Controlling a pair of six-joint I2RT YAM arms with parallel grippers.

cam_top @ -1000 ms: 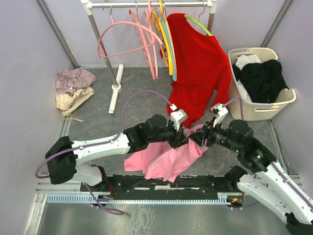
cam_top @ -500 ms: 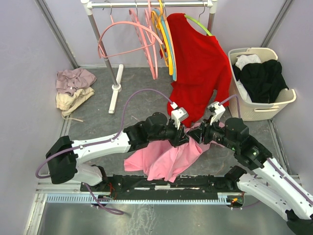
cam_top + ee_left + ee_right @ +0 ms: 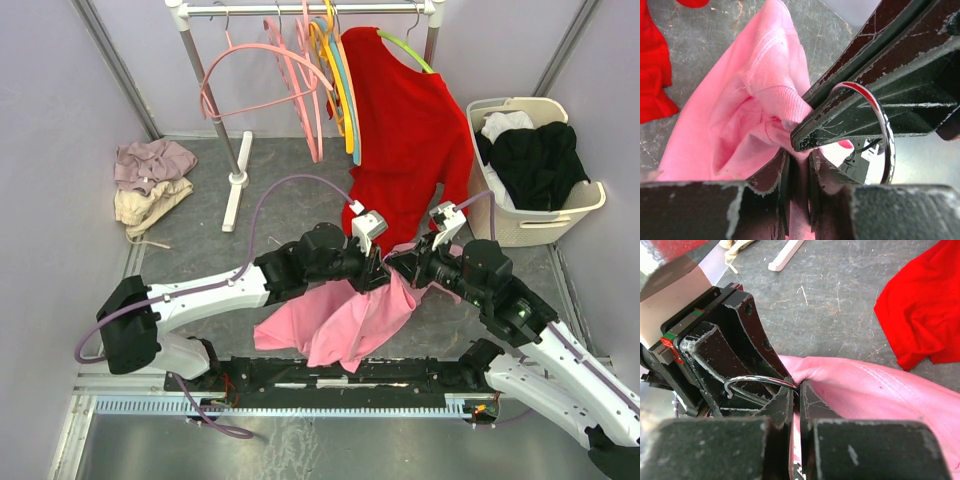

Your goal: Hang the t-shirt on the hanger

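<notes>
1. My right tool (image 3: 400, 268) has moved in against my left tool (image 3: 380, 268). The right is clenched on the hanger hook and the left on the t-shirt (image 3: 340, 325), which hangs below them.
2. The hanger (image 3: 886, 135) hook now sits between them, so I judge threading is close.

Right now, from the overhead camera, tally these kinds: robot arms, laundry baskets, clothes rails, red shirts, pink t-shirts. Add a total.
Robot arms: 2
Laundry baskets: 1
Clothes rails: 1
Red shirts: 1
Pink t-shirts: 1
Total: 6
</notes>
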